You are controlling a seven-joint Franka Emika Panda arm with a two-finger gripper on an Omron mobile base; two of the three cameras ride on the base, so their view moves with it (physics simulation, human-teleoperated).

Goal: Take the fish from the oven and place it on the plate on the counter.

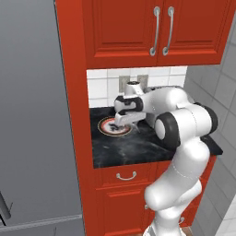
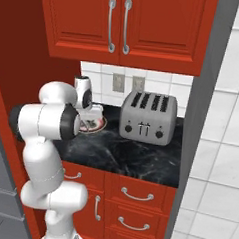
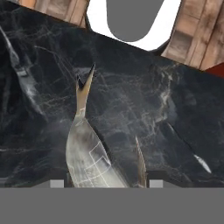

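Note:
The fish [image 3: 87,153], grey-silver with a forked brownish tail, sits between my two finger tips and points away over the black marbled counter [image 3: 166,113]. My gripper [image 3: 107,183] is shut on the fish. From the left base view, the gripper [image 1: 125,121] hangs just above the right part of the plate [image 1: 109,127], which has a red-orange band and a white centre. The right base view has the plate [image 2: 95,124] partly hidden behind my arm, with the gripper [image 2: 89,117] over it. The oven is out of view.
A steel four-slot toaster [image 2: 147,118] stands on the counter [image 1: 129,150] right of the plate. Red upper cabinets [image 1: 152,32] hang low overhead, and a red side panel [image 1: 76,115] walls the counter's left. A tall grey appliance [image 1: 32,120] stands further left. Red drawers [image 2: 137,195] lie below.

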